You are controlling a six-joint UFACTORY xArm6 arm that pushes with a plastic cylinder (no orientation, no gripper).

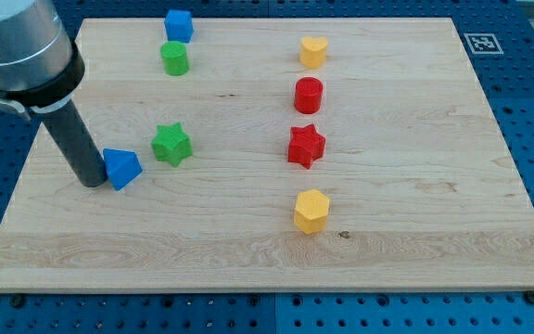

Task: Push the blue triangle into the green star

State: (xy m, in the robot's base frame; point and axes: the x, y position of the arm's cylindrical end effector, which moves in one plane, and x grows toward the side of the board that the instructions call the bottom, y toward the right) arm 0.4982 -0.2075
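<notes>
The blue triangle (122, 168) lies on the wooden board (406, 250) at the view's left. The green star (171, 145) sits just up and to the right of it, a small gap apart. My tip (91, 181) stands on the board right against the triangle's left side, touching or nearly touching it. The dark rod rises from there to the arm's grey body at the view's top left.
A blue cube-like block (178, 25) and a green cylinder (174, 58) sit at the top left. A yellow block (312, 51), a red cylinder (308, 95), a red star (306, 146) and a yellow hexagon block (311, 211) form a column right of centre.
</notes>
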